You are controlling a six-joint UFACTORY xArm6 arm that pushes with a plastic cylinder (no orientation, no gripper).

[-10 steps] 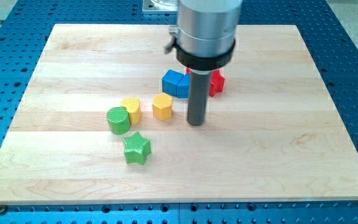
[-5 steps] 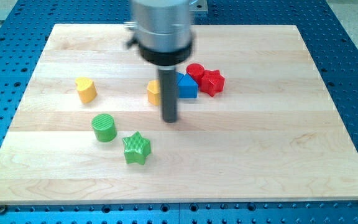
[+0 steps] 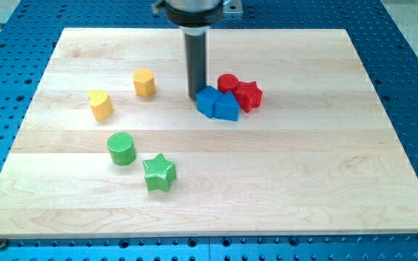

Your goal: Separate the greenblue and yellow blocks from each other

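My tip (image 3: 196, 96) stands near the board's upper middle, right against the left-top side of two blue blocks (image 3: 217, 104). A yellow hexagonal block (image 3: 144, 83) lies to the tip's left, and a yellow heart-shaped block (image 3: 101, 105) lies further left and lower. A green cylinder (image 3: 121, 148) and a green star (image 3: 159, 172) sit apart from the yellows, lower left of centre. The tip touches neither the yellow nor the green blocks.
A red cylinder (image 3: 228, 83) and a red star (image 3: 248, 95) are packed against the blue blocks on their right. The wooden board (image 3: 325, 188) lies on a blue perforated table (image 3: 412, 72).
The tip moved up the view from the board's middle. The yellow hexagonal block now lies further left and higher, away from the blue blocks. The yellow heart had moved left of the green cylinder earlier.
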